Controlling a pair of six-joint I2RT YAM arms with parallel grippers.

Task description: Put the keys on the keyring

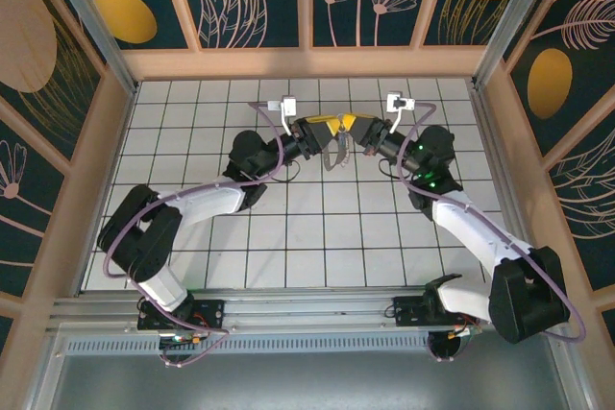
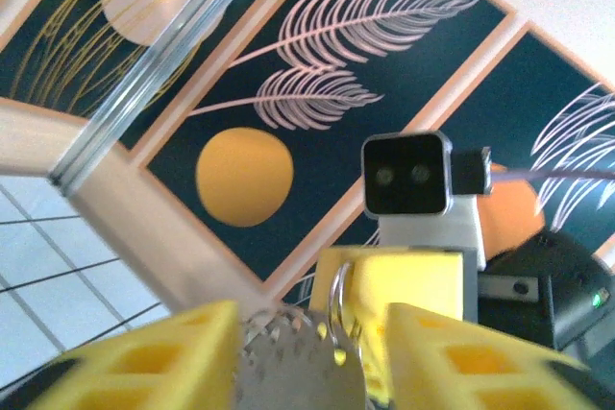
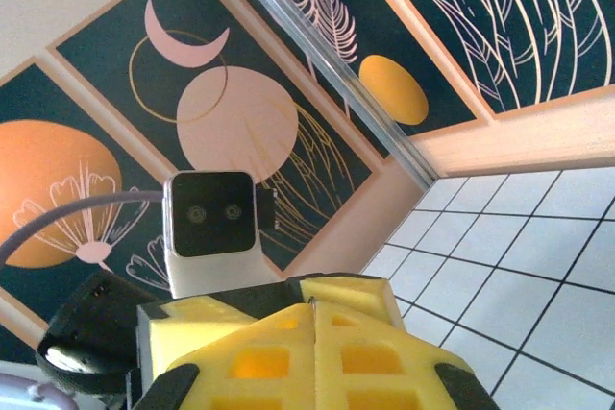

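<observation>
Evidently the keyring [image 2: 298, 368] hangs in mid-air above the worktop [image 1: 317, 228], its silvery loop and jagged metal bits pinched in the right tool. The right tool [image 3: 314, 322], pads pressed together, meets the left one head-on. Whether the blue-headed key sits on the loop we cannot tell, but we judge a handover between the tools under way.

Count as observed.

- Black-and-white jointed arms: two, my left arm [image 1: 207, 201] and my right arm [image 1: 471, 223].
- Grippers: two, my left gripper [image 1: 329, 128] and my right gripper [image 1: 352, 127].
- Blocky yellow fingers [image 2: 144, 367]: two per gripper, four in all.
- White box-shaped wrist cameras [image 1: 286, 106]: two, one per wrist.
- Thin pale silvery keyring loop [image 1: 335, 156]: one.
- Flat silver metal piece with a jagged edge [image 2: 293, 372]: one seen, in the left wrist view.
</observation>
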